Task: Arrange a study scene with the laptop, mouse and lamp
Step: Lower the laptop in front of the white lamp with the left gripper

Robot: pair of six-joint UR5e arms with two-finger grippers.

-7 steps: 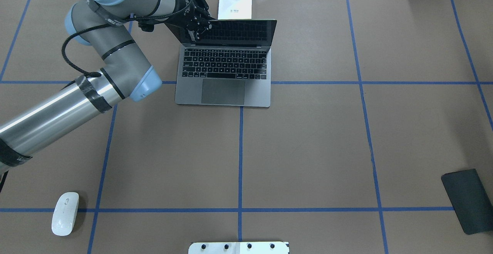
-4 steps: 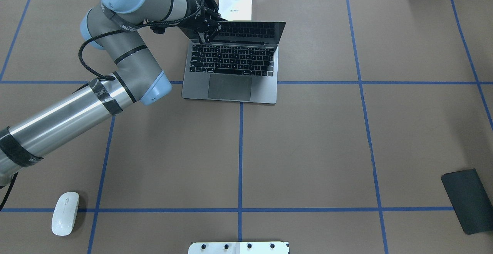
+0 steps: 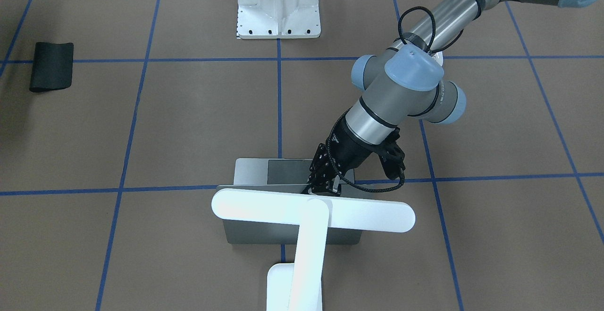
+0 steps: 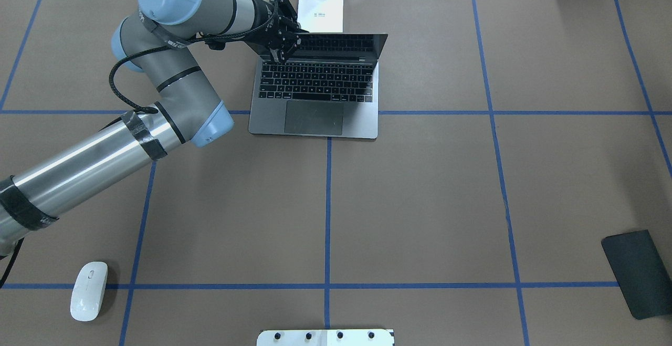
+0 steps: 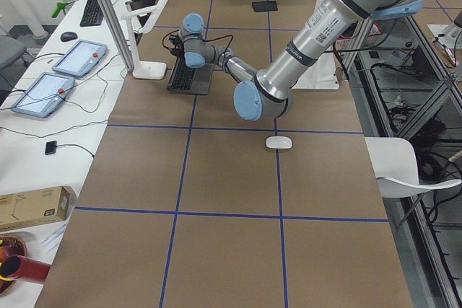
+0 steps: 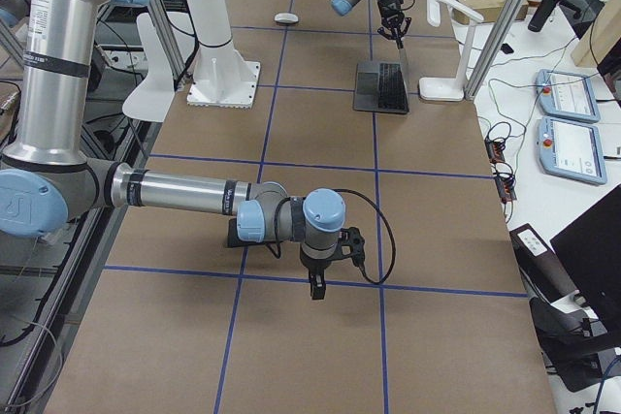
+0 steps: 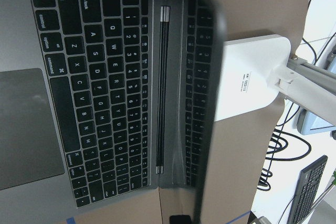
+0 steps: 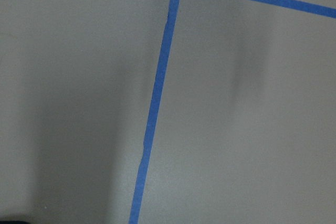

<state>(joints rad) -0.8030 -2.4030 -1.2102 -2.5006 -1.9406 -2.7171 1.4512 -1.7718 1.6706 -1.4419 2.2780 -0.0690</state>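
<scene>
**One gripper on the laptop lid, the other over bare table**

The laptop (image 4: 315,88) sat open at the far side of the brown table (image 4: 420,188), slightly to the robot's left of the middle. Its keyboard and trackpad faced the robot and its screen stood steeply raised. Its front edge lay just short of a blue tape line (image 4: 504,112) that ran across the table.

The left gripper (image 4: 282,49) was near the middle of the lid's upper edge. Its fingers were closed over the lid's edge, one on either side. In the left wrist view that edge ran down the middle of the picture, with the keys on one side and the lamp's base on the other.

The lamp (image 3: 314,212) stood just behind the laptop at the table's far edge. In the front-facing view its long white bar head crossed in front of the lid's back.

The mouse (image 4: 88,290) lay alone near the table's near corner on the robot's left, well apart from the laptop.

The right gripper (image 6: 317,288) pointed down over bare table near a tape line. It was open.

A black mat (image 4: 638,272) lay on the table on the robot's right. A white pedestal (image 3: 279,6) stood at the middle of the near edge.
</scene>
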